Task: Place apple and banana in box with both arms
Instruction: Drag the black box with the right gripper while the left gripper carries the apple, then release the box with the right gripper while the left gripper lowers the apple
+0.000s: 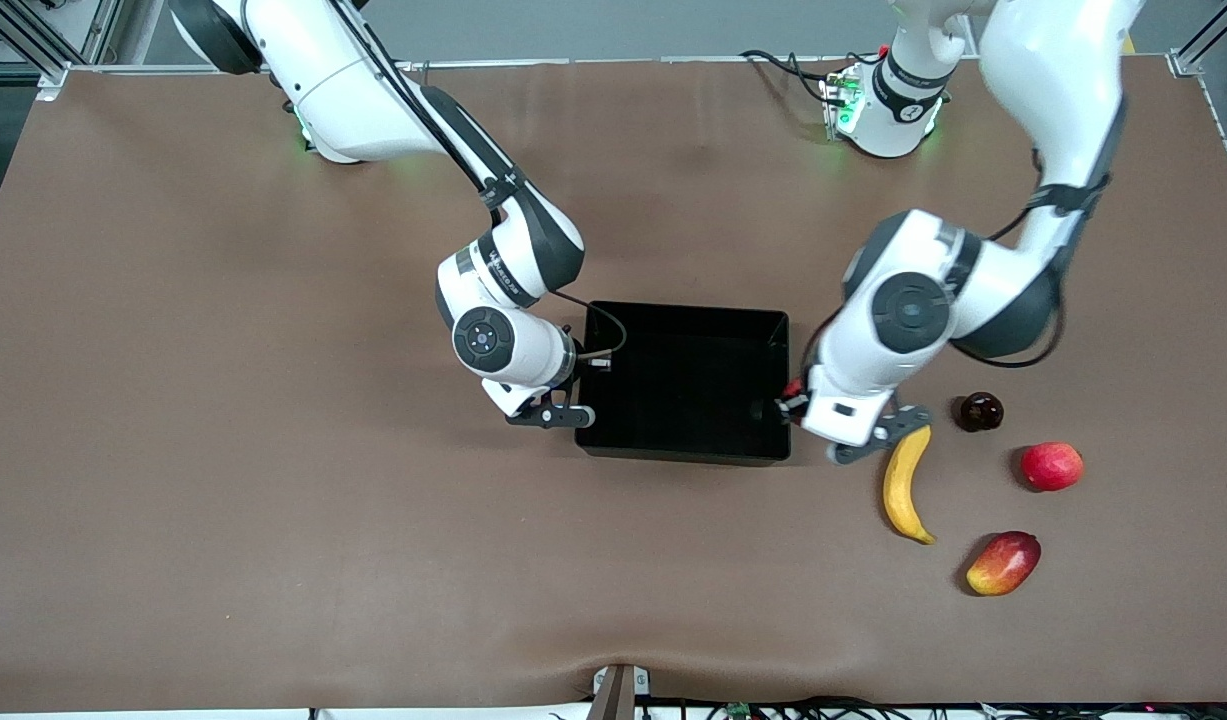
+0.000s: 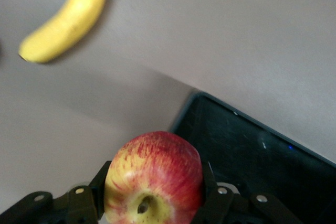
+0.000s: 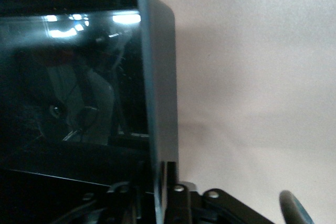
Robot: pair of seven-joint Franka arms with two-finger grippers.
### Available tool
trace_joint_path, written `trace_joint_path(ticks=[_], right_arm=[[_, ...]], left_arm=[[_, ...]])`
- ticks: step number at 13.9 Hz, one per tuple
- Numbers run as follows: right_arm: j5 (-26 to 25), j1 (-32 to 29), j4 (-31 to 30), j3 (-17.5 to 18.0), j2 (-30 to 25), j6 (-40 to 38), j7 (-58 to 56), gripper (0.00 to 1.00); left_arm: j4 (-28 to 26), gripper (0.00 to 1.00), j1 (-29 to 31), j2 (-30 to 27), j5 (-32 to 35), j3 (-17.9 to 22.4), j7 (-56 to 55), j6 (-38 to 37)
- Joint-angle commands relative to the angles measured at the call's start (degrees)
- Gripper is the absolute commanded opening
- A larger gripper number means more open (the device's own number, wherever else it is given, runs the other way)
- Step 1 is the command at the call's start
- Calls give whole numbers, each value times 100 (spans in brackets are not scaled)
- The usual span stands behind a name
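Note:
My left gripper [image 2: 155,188] is shut on the apple [image 2: 152,166], a small red fruit with yellow streaks and a pale stem dimple. In the front view the left gripper [image 1: 878,437] hangs over the table between the box [image 1: 688,306] and the banana [image 1: 903,487], and its hand hides the apple. The banana [image 2: 68,19] lies on the brown table, and a corner of the black box [image 2: 252,150] lies close by the apple. My right gripper [image 1: 584,412] straddles the box wall [image 3: 157,77] at the right arm's end. Here the right gripper [image 3: 157,187] stands open, with a thin gap beside the wall.
Toward the left arm's end of the table lie a small dark fruit [image 1: 978,411], a larger plain pinkish-red round fruit [image 1: 1051,466] and a red-and-yellow mango [image 1: 1003,563]. The mango lies nearest the front camera, just past the banana's tip.

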Motion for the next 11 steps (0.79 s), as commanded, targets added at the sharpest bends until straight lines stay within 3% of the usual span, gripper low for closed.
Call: trace_joint_path(ticks=[1, 5, 8, 11], right_arm=[[-19, -55, 473, -65, -35, -248, 18, 100], [-1, -634, 1422, -82, -97, -1907, 18, 100], [-10, -1126, 1765, -83, -167, -2568, -8, 100], [-10, -1645, 2047, -82, -342, -3174, -17, 100]], left_arm=[[-4, 0, -366, 227, -52, 24, -471, 294], [-48, 0, -745, 658, 36, 33, -833, 568], [-65, 0, -929, 878, 45, 41, -841, 673], [-511, 0, -939, 870, 229, 33, -824, 918]])
